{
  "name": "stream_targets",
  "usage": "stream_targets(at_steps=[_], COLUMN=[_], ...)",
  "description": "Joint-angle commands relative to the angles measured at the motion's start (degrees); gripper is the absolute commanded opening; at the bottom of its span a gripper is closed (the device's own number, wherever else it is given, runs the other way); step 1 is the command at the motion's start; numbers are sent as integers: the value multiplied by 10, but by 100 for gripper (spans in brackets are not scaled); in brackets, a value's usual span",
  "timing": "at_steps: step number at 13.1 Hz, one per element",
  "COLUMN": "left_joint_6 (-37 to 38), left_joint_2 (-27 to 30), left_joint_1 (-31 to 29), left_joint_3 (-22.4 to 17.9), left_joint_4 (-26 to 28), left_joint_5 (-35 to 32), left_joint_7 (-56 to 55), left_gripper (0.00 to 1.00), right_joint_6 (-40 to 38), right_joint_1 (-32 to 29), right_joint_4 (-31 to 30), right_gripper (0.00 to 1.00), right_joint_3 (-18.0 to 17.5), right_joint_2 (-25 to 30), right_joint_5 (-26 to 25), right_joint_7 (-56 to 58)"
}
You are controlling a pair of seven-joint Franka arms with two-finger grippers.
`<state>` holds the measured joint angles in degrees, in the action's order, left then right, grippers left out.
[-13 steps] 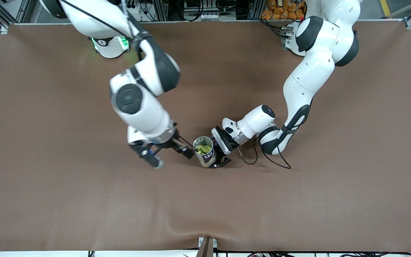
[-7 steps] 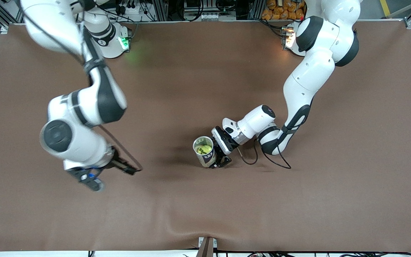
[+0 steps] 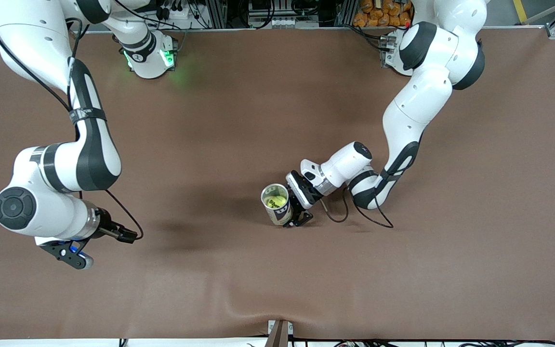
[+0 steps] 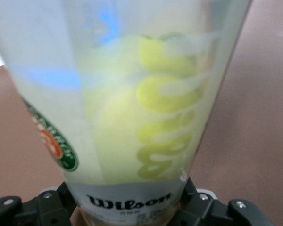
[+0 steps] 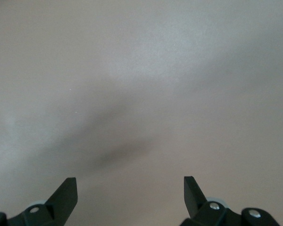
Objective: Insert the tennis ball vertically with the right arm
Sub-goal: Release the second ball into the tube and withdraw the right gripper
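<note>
A clear Wilson tennis ball can [image 3: 277, 206] stands upright on the brown table, mouth up. A yellow-green tennis ball [image 3: 276, 201] sits inside it. My left gripper [image 3: 293, 208] is shut on the can's lower part. In the left wrist view the can [image 4: 132, 84] fills the picture, the ball [image 4: 115, 132] shows through its wall, and the black fingers [image 4: 203, 209] press its sides. My right gripper [image 3: 72, 254] is open and empty, high over bare table toward the right arm's end, well apart from the can. Its fingertips [image 5: 66, 195] stand wide apart over bare table.
The brown table [image 3: 277, 289] has a ripple at the edge nearest the front camera. A black cable [image 3: 359, 214] loops on the table beside the left arm's wrist. The two arm bases [image 3: 150, 60] stand along the table's edge farthest from the front camera.
My right arm has swung away from the can's mouth toward its own end of the table, gripper empty. The ball stays in the can. The left arm has not moved.
</note>
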<state>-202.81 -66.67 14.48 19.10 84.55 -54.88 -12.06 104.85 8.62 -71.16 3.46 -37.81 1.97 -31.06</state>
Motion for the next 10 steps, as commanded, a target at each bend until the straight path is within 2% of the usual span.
stream_targets(at_steps=[1,2,4,7,10], left_joint_6=[-7,-7,-7,-7,-7], left_joint_2=[-2,-2,-2,-2,9], left_joint_1=[-7,-8,-8,-9,-38], left_joint_3=[0,0,0,0,5], left_joint_4=[-2,-1,-1,3,44], left_joint_5=[-21,-20,-21,-21,-22], left_joint_7=[-13,-13,-14,-16,-17], left_gripper=[88,90,100,100,100], right_joint_6=[6,5,6,3,-38], right_joint_1=[-14,-11,-11,-24,-41], right_joint_4=[-65,-83,-132,-190,-197], right_gripper=[100,100,100,100,100], right_joint_3=[-13,-13,-13,-13,-13], right_joint_2=[54,67,97,136,157], right_joint_5=[-9,-9,-9,-9,-9], right_joint_7=[21,21,32,91,146])
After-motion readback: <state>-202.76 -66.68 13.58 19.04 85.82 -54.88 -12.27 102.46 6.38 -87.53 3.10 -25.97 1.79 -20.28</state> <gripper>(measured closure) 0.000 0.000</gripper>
